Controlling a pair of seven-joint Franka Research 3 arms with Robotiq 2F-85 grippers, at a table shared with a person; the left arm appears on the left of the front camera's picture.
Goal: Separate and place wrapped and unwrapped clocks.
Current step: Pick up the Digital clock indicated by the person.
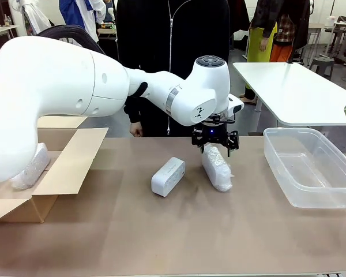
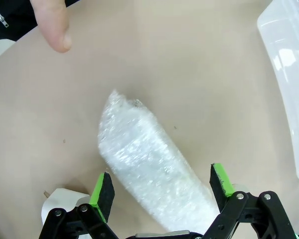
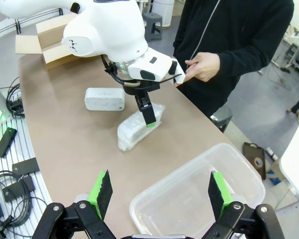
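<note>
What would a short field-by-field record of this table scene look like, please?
Left gripper: open, fingers either side of the wrapped clock on the table
Right gripper: open, holding nothing, above the table near the clear tub
Bare clock: on the table beside that wrapped one, apart
Second wrapped clock: in the cardboard box
Person: far side, hand near the left arm

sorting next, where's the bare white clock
Front view: the bare white clock lies mid-table, just left of the wrapped clock under the left gripper.
</note>
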